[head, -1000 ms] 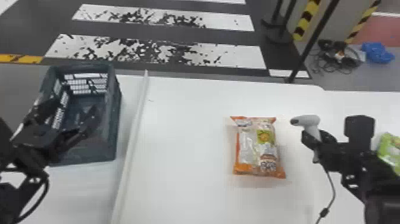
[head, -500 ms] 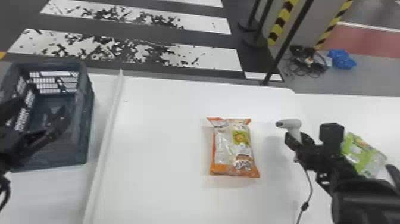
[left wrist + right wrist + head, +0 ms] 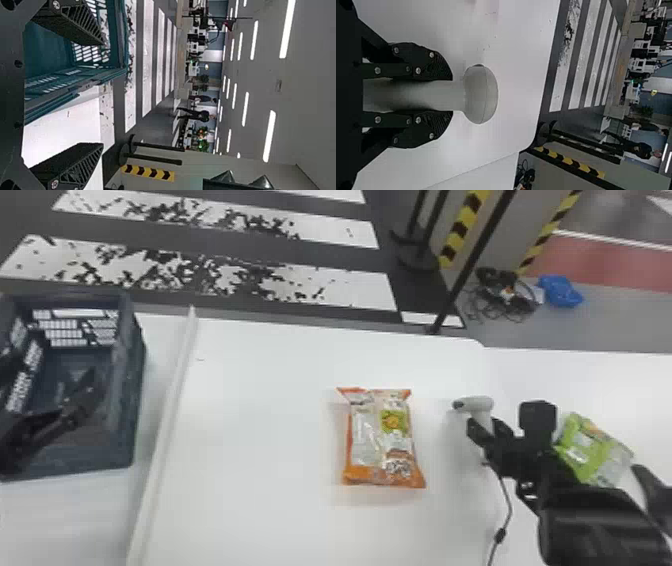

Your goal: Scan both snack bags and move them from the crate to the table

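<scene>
Left gripper: gaping, empty, at crate
Right gripper: clamping scanner
Orange bag: on table
Green bag: right of scanner

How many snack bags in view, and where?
2. The orange one lies on the table between the crate and the scanner; the green one is to its right, partly behind the right arm. The left arm blocks part of the crate, so more could hide there.
</scene>
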Robot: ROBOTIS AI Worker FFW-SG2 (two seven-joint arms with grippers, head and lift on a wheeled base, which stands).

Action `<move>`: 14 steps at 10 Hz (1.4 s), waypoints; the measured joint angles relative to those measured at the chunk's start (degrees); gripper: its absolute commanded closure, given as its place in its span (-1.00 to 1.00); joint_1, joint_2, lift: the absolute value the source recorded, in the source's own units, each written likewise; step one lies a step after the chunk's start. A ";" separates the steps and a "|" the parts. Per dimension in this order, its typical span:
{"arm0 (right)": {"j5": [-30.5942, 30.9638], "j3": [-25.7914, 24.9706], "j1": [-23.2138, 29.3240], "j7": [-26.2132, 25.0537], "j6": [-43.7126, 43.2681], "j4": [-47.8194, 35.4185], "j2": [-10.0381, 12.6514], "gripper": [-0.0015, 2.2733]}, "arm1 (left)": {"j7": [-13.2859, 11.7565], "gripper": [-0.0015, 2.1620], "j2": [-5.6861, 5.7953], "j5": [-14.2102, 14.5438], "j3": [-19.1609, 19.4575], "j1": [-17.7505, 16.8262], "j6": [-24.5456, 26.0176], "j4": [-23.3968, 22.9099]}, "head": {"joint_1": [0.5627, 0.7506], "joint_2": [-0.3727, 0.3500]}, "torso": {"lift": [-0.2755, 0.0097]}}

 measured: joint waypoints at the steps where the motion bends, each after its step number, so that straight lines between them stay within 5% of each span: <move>1: 0.00 0.11 -0.05 -0.14 -0.16 0.19 0.00 0.40 | 0.00 -0.92 0.01 0.00 0.00 0.00 0.00 0.05 | 0.41 -0.57 | 0.32; 3: -0.62 0.19 -0.13 -0.21 -0.22 0.38 0.01 -0.88 | 0.00 -0.92 0.02 0.02 0.00 0.00 0.00 0.08 | 0.41 -0.56 | 0.32; 8: -5.84 -1.74 3.64 0.54 -0.06 -5.44 0.29 -0.92 | 0.00 -0.92 0.11 0.09 0.00 0.16 0.00 -0.02 | 0.41 -0.56 | 0.32; 11: -16.31 -5.63 7.66 12.30 8.83 -13.67 1.35 -0.90 | 0.00 -0.92 0.02 0.09 0.00 0.18 0.15 -0.18 | 0.41 -0.43 | 0.32; 14: -19.93 -6.40 6.77 21.33 20.10 -15.40 1.34 -0.90 | 0.00 -0.92 0.10 0.09 0.00 0.26 0.18 -0.25 | 0.41 -0.25 | 0.32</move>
